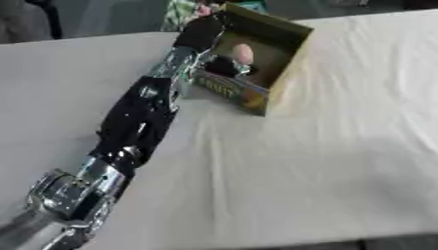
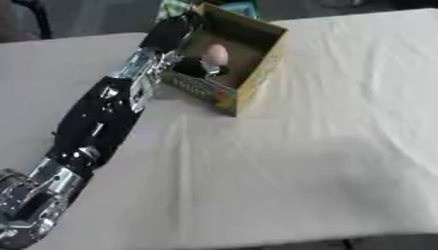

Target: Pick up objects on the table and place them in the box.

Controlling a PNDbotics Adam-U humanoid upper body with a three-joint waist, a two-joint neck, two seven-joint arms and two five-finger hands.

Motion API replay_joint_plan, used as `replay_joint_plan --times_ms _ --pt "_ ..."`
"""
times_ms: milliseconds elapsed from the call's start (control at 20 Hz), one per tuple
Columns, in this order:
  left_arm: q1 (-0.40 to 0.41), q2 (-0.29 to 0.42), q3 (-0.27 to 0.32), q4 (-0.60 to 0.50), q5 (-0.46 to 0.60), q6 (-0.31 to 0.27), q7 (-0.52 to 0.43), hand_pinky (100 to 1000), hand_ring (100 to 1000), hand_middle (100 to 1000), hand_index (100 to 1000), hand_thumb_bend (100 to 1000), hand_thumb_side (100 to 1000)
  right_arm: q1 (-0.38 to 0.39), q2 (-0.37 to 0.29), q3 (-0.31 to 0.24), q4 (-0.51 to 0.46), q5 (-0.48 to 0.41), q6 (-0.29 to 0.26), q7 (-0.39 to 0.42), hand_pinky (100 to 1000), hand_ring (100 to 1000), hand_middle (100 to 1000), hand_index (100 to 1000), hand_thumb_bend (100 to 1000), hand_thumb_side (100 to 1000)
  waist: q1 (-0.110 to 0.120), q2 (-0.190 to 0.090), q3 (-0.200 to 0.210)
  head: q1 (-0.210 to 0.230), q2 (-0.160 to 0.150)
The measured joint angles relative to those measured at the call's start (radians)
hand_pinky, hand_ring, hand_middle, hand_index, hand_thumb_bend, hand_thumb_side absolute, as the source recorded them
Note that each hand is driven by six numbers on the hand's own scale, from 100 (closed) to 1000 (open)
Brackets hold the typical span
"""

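The robot's left hand (image 1: 224, 64) reaches from the lower left across the white surface (image 1: 325, 161) and into the open cardboard box (image 1: 291, 53), which stands near the far edge. A pale pink, egg-shaped object (image 1: 243, 52) sits inside the box, right at the dark fingers (image 2: 195, 66). They look spread open beside it, but whether they grasp it or have let go cannot be told from either view. The right hand shows in neither view.

Judging by this, the placing step is nearly done, and the risks lie in the exit. If the fingers are not fully clear of the object when the arm pulls back, it could be dragged up and over the rim. The wrist (image 1: 198, 33) lies close against the box's left wall, so a sideways withdrawal could shove or tip the light box, spilling what it holds. The rounded object may also roll inside once freed. No other loose object is visible on the cloth.
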Motion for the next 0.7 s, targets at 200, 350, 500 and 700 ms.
replay_joint_plan --times_ms 200,350,500,700 --pt "0.021 0.023 -0.007 -0.144 0.154 0.006 0.029 648 701 726 782 631 641 0.001 0.0 -0.006 0.0 0.0 -0.003 -0.003 644 721 680 796 100 236 0.0 0.002 0.019 -0.011 -0.002" --pt "0.07 0.075 -0.007 -0.303 0.332 0.02 0.037 616 671 693 756 593 609 0.002 0.0 -0.013 0.0 0.0 -0.005 -0.01 644 721 680 796 100 234 0.0 0.003 0.042 -0.025 -0.003" --pt "0.154 0.145 0.006 -0.479 0.54 0.05 0.04 589 639 661 728 559 579 0.012 0.0 -0.022 0.0 0.0 -0.007 -0.017 644 721 680 795 100 234 -0.001 0.003 0.07 -0.043 -0.006" --pt "0.289 0.21 0.053 -0.661 0.777 0.079 0.064 555 611 634 703 514 550 0.017 0.0 -0.028 0.0 0.0 -0.009 -0.022 645 721 679 795 100 215 -0.008 0.008 0.106 -0.059 -0.011"
